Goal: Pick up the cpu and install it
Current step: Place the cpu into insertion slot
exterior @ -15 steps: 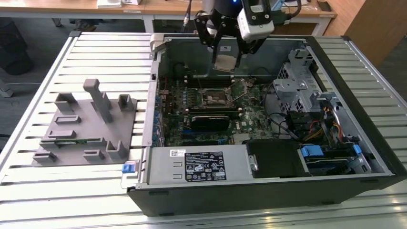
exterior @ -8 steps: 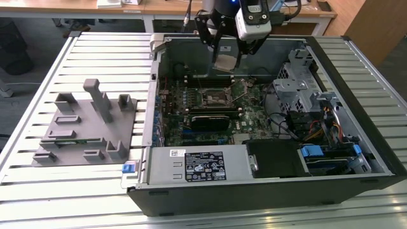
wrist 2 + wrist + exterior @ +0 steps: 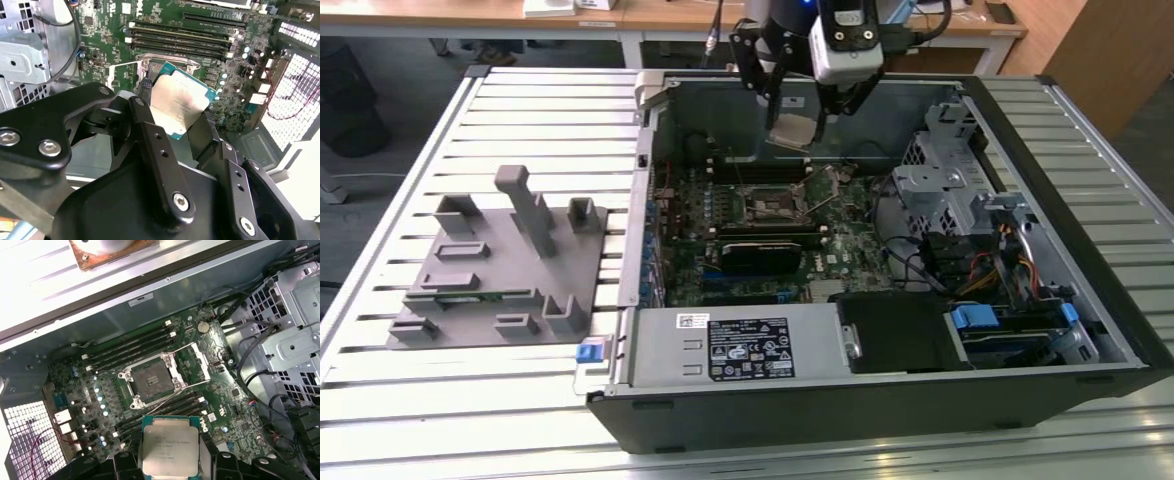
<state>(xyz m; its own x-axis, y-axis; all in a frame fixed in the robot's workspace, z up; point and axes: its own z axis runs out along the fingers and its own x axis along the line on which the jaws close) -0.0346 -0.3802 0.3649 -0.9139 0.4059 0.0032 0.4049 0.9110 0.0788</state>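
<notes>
The cpu [image 3: 170, 445] is a flat square chip with a silvery top and green edge, held between the black fingers [image 3: 150, 130] of my gripper [image 3: 795, 128], which is shut on it. In the exterior view the cpu [image 3: 794, 130] hangs above the open computer case, over the rear part of the motherboard. The cpu [image 3: 177, 104] is tilted in the second wrist view. Below it lies the open cpu socket [image 3: 152, 380] with its metal frame lifted, also seen as the socket [image 3: 767, 208] in the exterior view. The chip is well clear of the socket.
The computer case [image 3: 1121, 330] lies open on a slatted table [image 3: 534, 100]. Memory slots [image 3: 130, 342] flank the socket. A drive cage [image 3: 947, 180] and cables stand at the exterior view's right. A grey fixture plate with blocks [image 3: 500, 260] sits at the exterior view's left.
</notes>
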